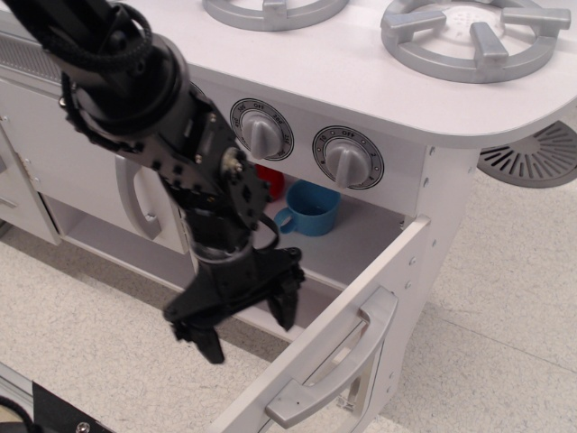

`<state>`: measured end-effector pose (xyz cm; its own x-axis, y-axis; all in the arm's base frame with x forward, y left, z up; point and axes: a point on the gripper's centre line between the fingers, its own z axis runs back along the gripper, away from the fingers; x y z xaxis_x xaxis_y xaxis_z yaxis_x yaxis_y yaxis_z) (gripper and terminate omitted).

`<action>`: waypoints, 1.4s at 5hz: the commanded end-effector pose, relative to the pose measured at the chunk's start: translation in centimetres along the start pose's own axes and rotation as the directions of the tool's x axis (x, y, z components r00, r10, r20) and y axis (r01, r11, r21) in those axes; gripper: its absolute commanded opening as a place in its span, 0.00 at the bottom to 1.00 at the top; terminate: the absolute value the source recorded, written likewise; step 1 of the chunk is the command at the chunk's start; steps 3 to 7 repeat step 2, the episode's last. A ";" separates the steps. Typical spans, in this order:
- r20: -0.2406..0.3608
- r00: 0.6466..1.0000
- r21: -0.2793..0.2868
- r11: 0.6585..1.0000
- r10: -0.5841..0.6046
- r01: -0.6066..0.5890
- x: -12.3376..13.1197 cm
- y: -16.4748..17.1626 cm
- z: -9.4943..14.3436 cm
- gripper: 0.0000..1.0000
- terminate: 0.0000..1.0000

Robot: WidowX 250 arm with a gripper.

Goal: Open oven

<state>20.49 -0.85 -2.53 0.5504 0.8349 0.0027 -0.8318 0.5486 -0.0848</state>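
So we see the black tool (pixel 245 311) at left-center, fingers spread wide and holding nothing, hanging over the opening just left of the door (pixel 361 298). The oven (pixel 397 171) sits under the two knobs (pixel 261 131), door swung out to the side. Inside we spot a red cup (pixel 270 180) and a blue mug (pixel 311 207).

Oven (pixel 379 244) door's hanging wide open, silver handle (pixel 338 370) facing outward. Black gripper (pixel 245 317) hovers spread just left of it, blue cup (pixel 311 208) inside.
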 end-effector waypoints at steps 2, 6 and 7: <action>0.019 1.000 -0.029 1.000 -0.004 0.005 0.1 0.3 1.1 1.00 1.00; 0.019 1.000 -0.029 1.000 -0.004 0.005 0.1 0.3 1.1 1.00 1.00; 0.019 1.000 -0.029 1.000 -0.004 0.005 0.1 0.3 1.1 1.00 1.00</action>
